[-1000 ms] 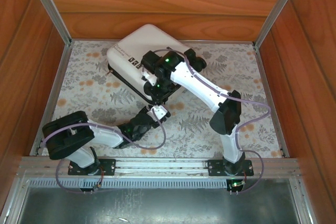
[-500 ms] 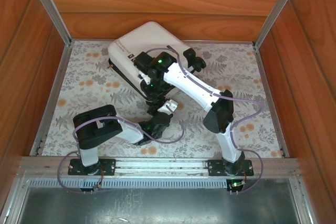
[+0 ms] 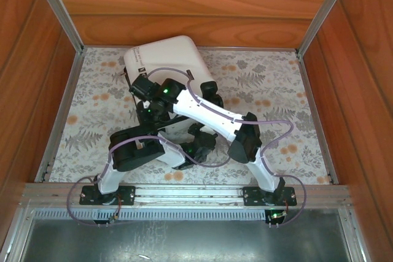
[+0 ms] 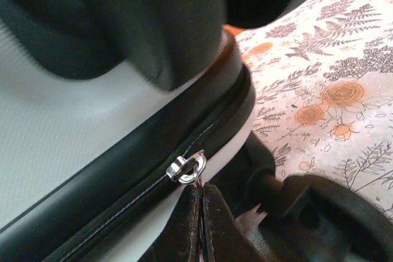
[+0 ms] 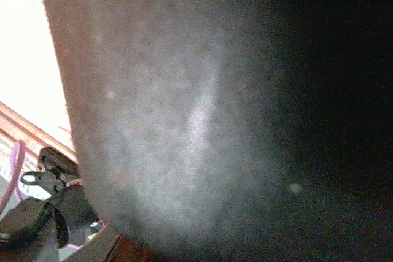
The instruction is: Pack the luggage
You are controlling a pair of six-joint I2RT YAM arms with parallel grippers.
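Observation:
The luggage [image 3: 167, 57], a small white hard-shell suitcase, lies closed at the back left of the floral table. In the left wrist view its white shell [image 4: 55, 145] carries a black zip band [image 4: 123, 182] with a silver slider [image 4: 186, 169]. My left gripper [image 4: 201, 193] is shut on the zip pull hanging from that slider, at the case's near right side [image 3: 199, 134]. My right arm reaches across the lid, and its gripper [image 3: 142, 90] sits at the case's left edge. The right wrist view shows a blurred dark surface [image 5: 184, 121] right against the lens, so the right jaws are hidden.
Wooden walls [image 3: 196, 4] and aluminium rails [image 3: 61, 115] box in the table. The two forearms cross over the case's near side. A black wheel [image 4: 319, 213] sits beside my left fingers. Bare floral cloth [image 3: 282, 90] lies to the right.
The left arm has swung right, with its gripper moving along the case's near edge on the zip pull. The right gripper slid left across the lid. The case turned slightly.

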